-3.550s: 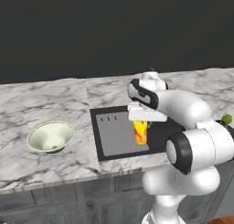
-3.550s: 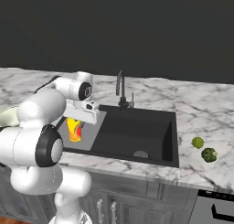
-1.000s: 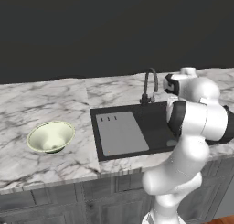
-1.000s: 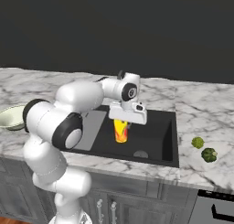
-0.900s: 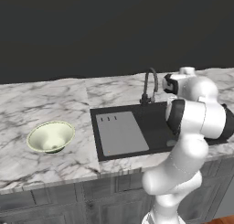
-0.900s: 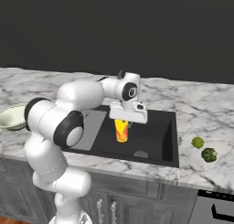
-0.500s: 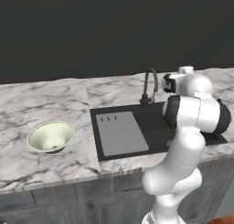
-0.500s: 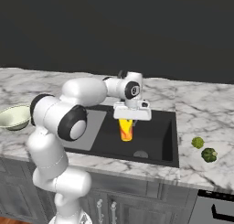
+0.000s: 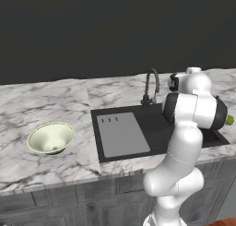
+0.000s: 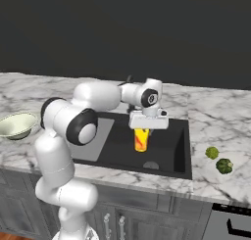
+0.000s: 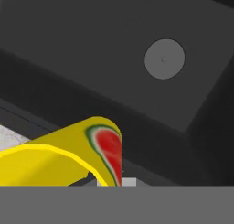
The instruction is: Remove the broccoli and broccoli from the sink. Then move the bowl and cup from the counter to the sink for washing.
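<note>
Bowl (image 10: 17, 125) waiting on the counter (image 10: 29, 94) at left. Gripper (image 10: 142, 131) clamped on the cup (image 10: 141, 139), hanging above the sink (image 10: 179, 151). Best lowered straight, kept upright, released near the drain (image 11: 164, 59). Two broccoli (image 10: 218, 160) out at right.

No readable text, brand, number or sign anywhere. The yellow cup (image 11: 59, 157) carries just a picture, a red watermelon slice with a green rind, without lettering.
</note>
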